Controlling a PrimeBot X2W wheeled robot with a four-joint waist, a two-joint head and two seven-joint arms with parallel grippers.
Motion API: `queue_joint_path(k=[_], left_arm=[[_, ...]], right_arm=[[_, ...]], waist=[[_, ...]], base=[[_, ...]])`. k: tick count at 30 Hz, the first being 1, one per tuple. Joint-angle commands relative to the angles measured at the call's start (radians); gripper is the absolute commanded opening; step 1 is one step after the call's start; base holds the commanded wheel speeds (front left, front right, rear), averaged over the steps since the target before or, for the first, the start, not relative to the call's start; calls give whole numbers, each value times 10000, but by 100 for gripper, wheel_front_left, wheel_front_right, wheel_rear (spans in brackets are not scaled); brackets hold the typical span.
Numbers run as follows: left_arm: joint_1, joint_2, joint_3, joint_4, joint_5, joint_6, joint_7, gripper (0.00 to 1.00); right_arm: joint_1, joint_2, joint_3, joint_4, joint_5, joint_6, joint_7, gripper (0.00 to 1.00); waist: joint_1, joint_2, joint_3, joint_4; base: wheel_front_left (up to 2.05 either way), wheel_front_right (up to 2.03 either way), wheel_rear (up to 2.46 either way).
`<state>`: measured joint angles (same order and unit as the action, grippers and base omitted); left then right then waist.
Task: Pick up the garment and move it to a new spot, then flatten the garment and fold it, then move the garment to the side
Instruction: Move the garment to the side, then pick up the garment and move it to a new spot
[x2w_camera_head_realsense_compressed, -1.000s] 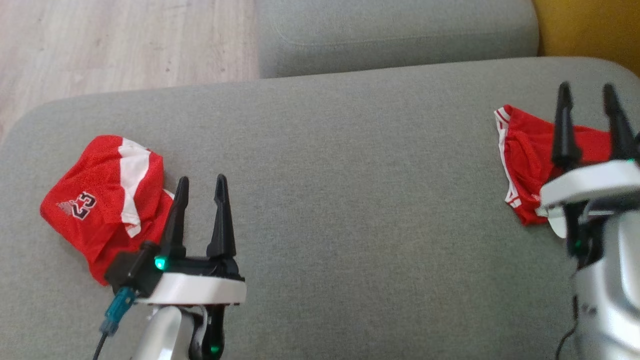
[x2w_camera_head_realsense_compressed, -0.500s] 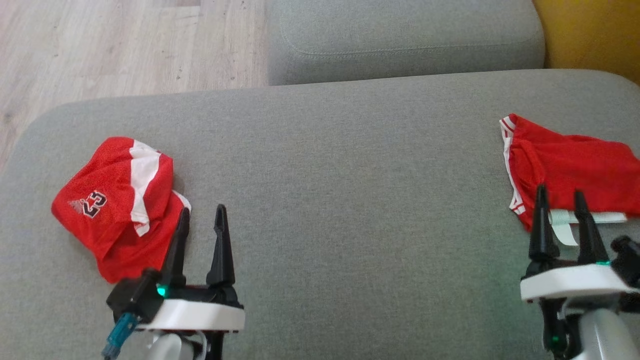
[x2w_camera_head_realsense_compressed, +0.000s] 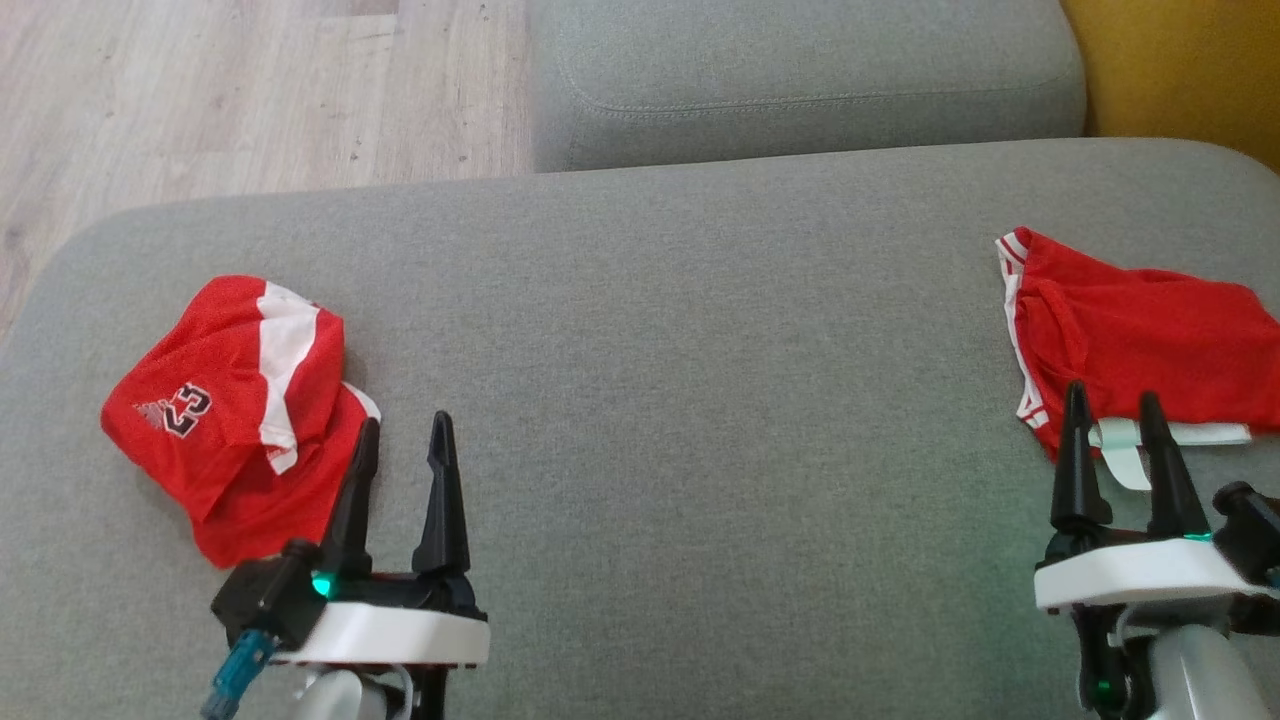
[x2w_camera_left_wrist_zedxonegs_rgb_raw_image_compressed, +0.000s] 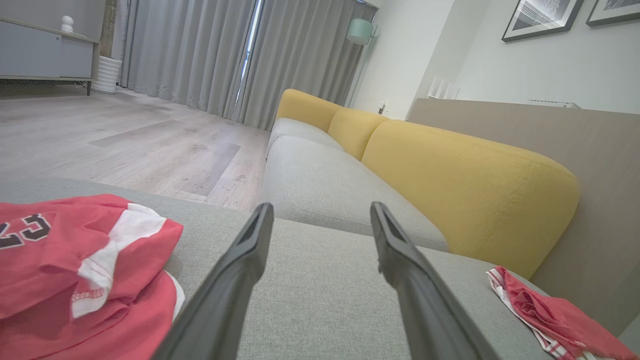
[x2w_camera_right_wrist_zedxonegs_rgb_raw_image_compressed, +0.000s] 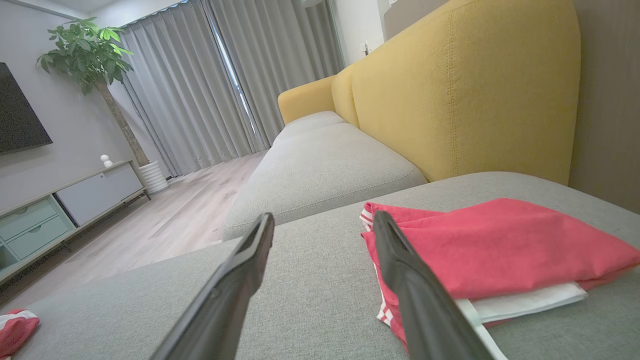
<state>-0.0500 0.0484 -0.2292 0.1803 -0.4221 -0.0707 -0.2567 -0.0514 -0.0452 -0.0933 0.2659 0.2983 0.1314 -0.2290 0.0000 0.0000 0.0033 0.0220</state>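
- A broad grey seat cushion (x2w_camera_head_realsense_compressed: 700, 330) serves as the work surface, with wooden floor (x2w_camera_head_realsense_compressed: 250, 90) beyond its far-left corner.
- A folded red garment (x2w_camera_head_realsense_compressed: 1130, 330) lies flat at the cushion's right edge, running out of the head view. Its long axis runs left to right across that view, and its white-trimmed short end faces the cushion's middle. By its look, this piece has been flattened, folded and set aside.
- A crumpled red garment (x2w_camera_head_realsense_compressed: 230, 410) sits bunched near the cushion's left edge, well apart from the folded one. The heap has no clear long axis. Its white band runs roughly toward and away from the robot. Picking up, flattening and folding all appear left to do here.
- The left gripper (x2w_camera_head_realsense_compressed: 405, 425) hovers just beside the crumpled heap's right side, fingers spread and empty, pointing away from the robot.
- The right gripper (x2w_camera_head_realsense_compressed: 1112, 397) stands at the folded garment's near edge, fingers likewise apart and holding nothing.
- A white strip (x2w_camera_head_realsense_compressed: 1125, 460) pokes out from under the folded garment's near edge, between the right fingers in the head view.
- The number 23 (x2w_camera_head_realsense_compressed: 178, 412) shows on the crumpled heap, turned askew.
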Motion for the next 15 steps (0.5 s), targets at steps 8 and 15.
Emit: queue_joint_path(k=[8, 15], left_arm=[[-310, 18, 286, -325, 85, 19, -51, 100], [-416, 18, 419, -335, 192, 69, -51, 100]], right_arm=[[-404, -51, 314, -223, 13, -7, -106, 100], [-365, -51, 776, -185, -29, -7, 43, 100]], waist=[[0, 0, 59, 51], [0, 0, 83, 418]], base=[[0, 0, 0], [0, 0, 0]])
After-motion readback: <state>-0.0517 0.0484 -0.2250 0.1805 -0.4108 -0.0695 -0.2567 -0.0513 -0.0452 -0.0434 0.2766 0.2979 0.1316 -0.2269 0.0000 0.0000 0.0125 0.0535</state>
